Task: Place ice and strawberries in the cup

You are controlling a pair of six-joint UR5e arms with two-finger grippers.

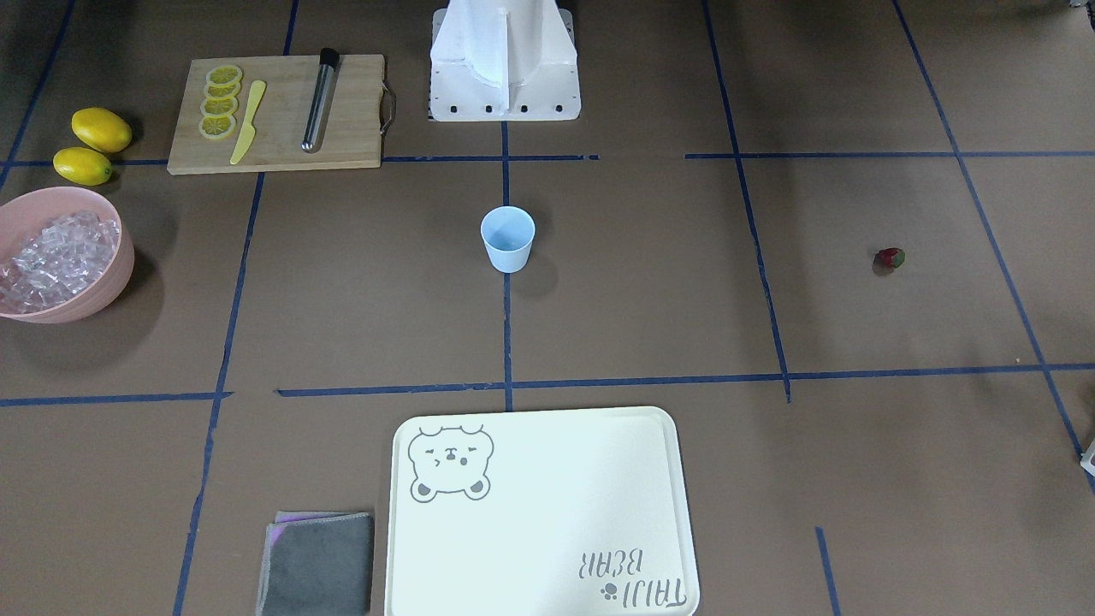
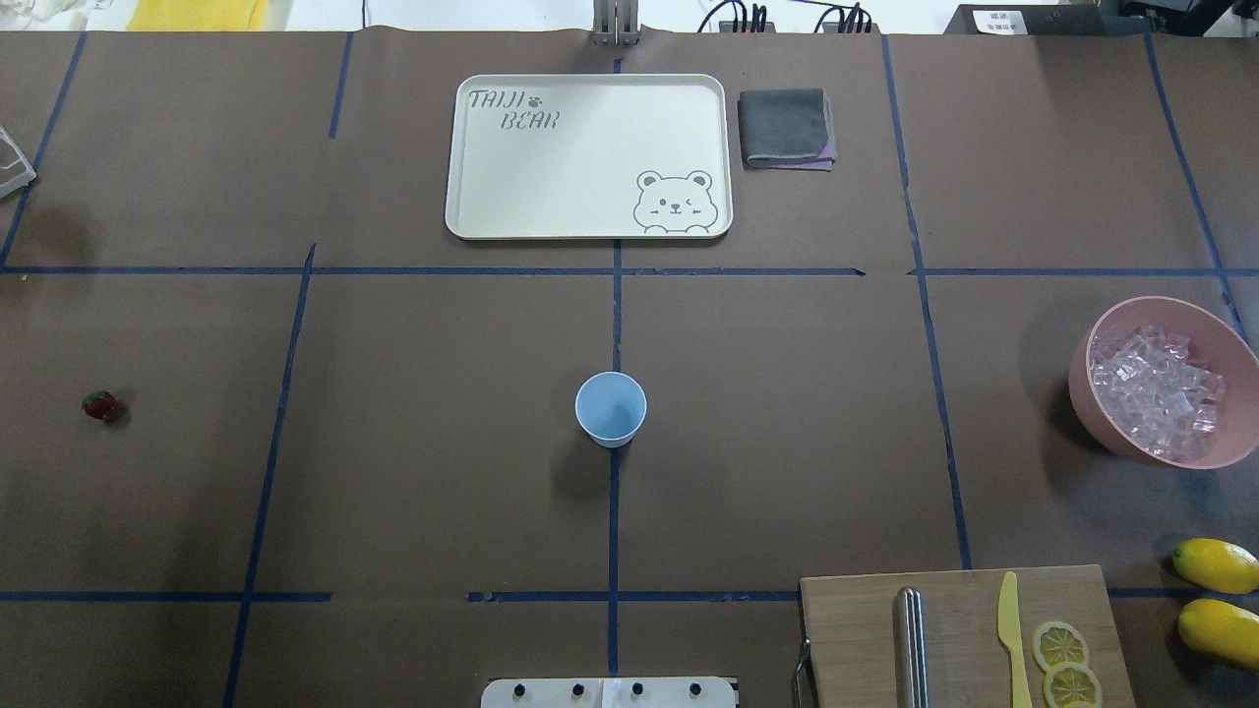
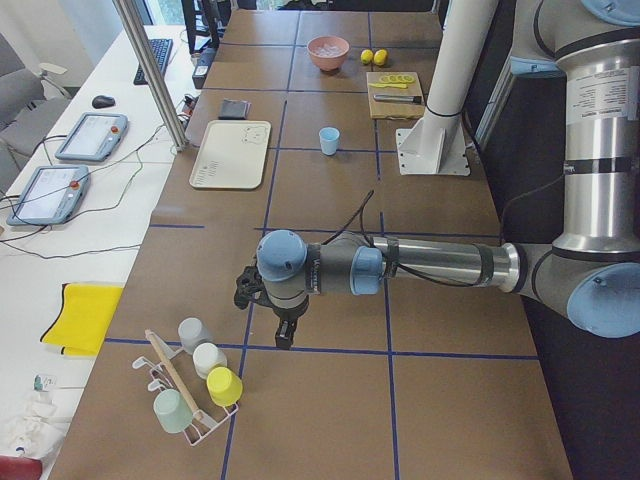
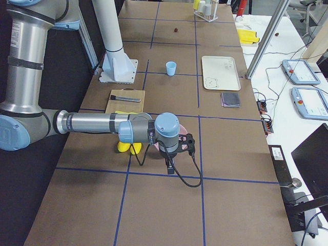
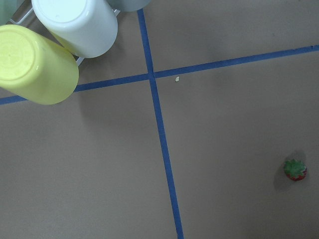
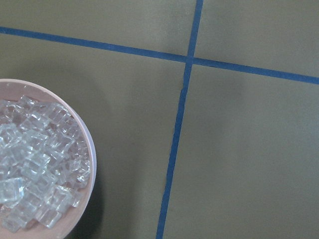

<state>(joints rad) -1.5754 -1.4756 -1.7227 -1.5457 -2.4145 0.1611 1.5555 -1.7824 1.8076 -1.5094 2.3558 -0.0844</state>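
The pale blue cup (image 2: 611, 408) stands upright and empty at the table's middle (image 1: 507, 239). The strawberry (image 2: 100, 405) lies alone on the table far to the robot's left, and it also shows in the left wrist view (image 5: 295, 170). The ice (image 2: 1156, 388) fills a pink bowl (image 2: 1092, 393) far to the right, and part of it shows in the right wrist view (image 6: 35, 159). My left gripper (image 3: 284, 338) hangs above the table's left end near a cup rack. My right gripper (image 4: 169, 167) hangs beside the bowl. I cannot tell whether either is open or shut.
A cream tray (image 2: 472, 211) and a folded grey cloth (image 2: 787, 128) lie on the far side. A cutting board (image 2: 856, 639) holds lemon slices, a yellow knife and a metal muddler. Two lemons (image 2: 1218, 600) lie beside it. A rack of upturned cups (image 3: 200, 385) stands at the left end.
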